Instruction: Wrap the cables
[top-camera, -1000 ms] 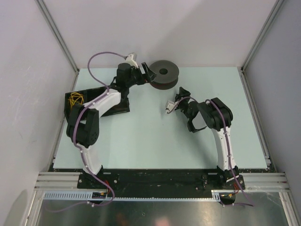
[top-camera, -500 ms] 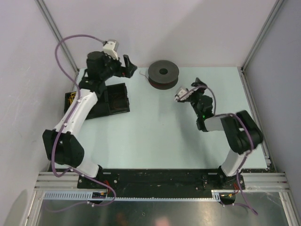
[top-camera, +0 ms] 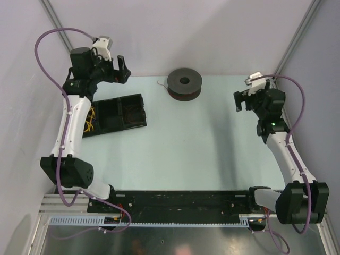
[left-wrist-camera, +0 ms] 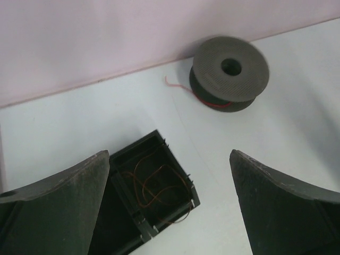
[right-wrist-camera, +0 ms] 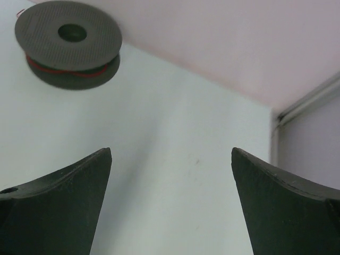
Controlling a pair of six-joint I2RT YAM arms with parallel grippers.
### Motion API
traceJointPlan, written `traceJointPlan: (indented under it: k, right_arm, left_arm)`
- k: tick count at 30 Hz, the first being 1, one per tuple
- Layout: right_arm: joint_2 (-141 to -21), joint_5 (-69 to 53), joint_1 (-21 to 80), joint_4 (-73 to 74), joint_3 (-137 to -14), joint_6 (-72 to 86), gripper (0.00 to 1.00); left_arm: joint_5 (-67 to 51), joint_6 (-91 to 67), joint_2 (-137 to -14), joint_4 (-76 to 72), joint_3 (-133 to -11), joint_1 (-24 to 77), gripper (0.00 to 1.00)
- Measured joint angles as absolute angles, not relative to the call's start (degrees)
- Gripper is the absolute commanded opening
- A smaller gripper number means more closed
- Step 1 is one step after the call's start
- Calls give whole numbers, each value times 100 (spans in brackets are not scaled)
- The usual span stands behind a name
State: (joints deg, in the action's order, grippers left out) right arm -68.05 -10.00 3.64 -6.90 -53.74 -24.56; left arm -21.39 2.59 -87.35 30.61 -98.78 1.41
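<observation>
One dark grey spool (top-camera: 184, 84) stands at the far edge of the surface (top-camera: 175, 154), with one red wire (left-wrist-camera: 212, 102) wound on it. One black tray (top-camera: 121, 112) holds loose wires (left-wrist-camera: 154, 183), too tangled to count. Two arms, each with two fingers (left-wrist-camera: 53, 207).

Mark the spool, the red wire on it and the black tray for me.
spool (top-camera: 193, 83): top camera, on its upper flange beside the hole.
red wire (right-wrist-camera: 66, 71): right wrist camera, on the turns around the core.
black tray (top-camera: 133, 126): top camera, on its near wall.
</observation>
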Motion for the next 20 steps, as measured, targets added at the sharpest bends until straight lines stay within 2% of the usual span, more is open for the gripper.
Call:
traceJointPlan:
  k: [7, 11, 20]
  right_arm:
    - [-6617, -1693, -410, 786, -5245, -1090, 99]
    - [-6285, -1876, -331, 993, -4711, -735, 99]
    - [-5323, -1678, 279, 1083, -4023, -567, 100]
  left_arm:
    - [-722, 574, -8777, 3566, -9612, 923, 99]
    - [-403, 600, -8770, 3634, -8912, 1400, 99]
    - [-314, 456, -8484, 3492, -7603, 1516, 99]
